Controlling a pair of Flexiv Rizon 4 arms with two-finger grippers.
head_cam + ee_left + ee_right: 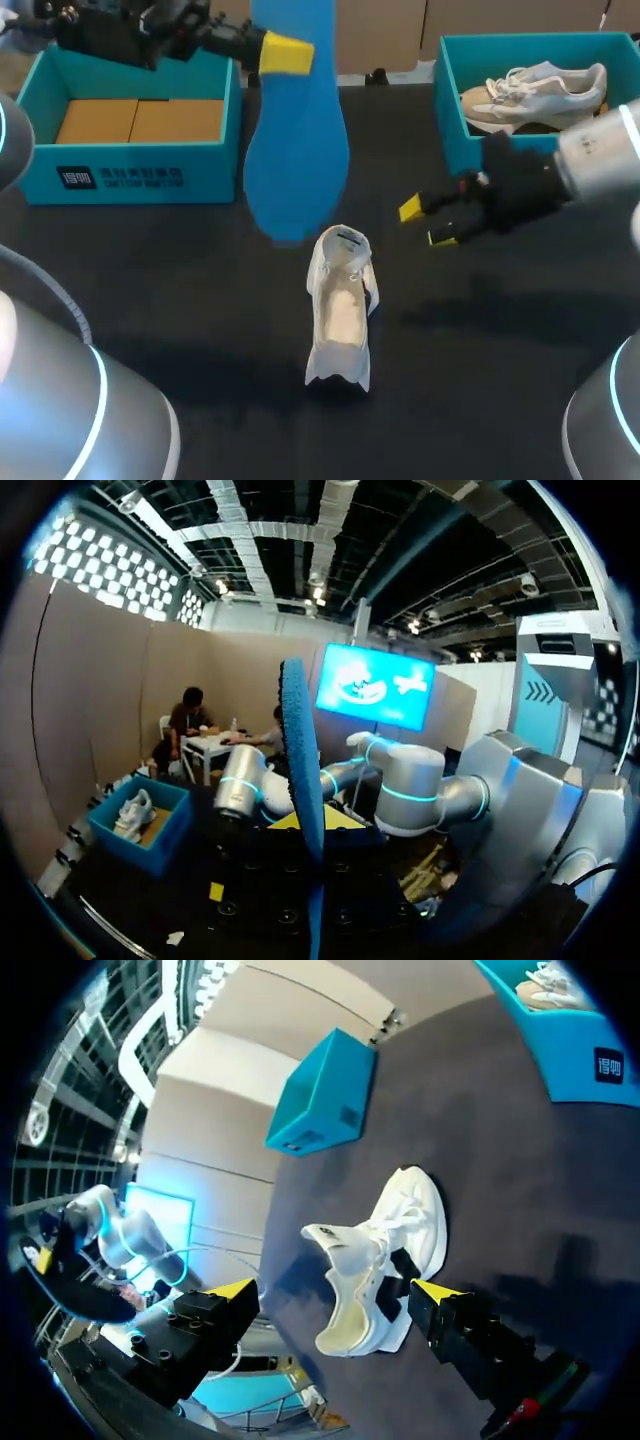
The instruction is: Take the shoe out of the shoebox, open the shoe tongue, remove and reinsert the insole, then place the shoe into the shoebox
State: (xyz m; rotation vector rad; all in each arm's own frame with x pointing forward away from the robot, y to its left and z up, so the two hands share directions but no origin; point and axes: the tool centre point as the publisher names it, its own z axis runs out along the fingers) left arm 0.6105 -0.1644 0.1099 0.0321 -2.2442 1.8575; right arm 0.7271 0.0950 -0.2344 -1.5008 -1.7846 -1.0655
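Observation:
A white shoe [340,310] stands on the black table with its tongue pulled up and its opening bare. My left gripper [285,52] is shut on the heel end of a blue insole [295,130], which hangs high above the table behind the shoe. In the left wrist view the insole [300,770] shows edge-on, rising from between the fingers. My right gripper [430,222] hovers open to the right of the shoe, holding nothing. In the right wrist view the shoe [385,1250] lies ahead of the widely spread fingertips [232,1290].
A teal shoebox [140,180] with a cardboard insert sits at the back left. A second teal shoebox [450,110] at the back right holds another pale shoe [540,88]. My right arm crosses in front of that box.

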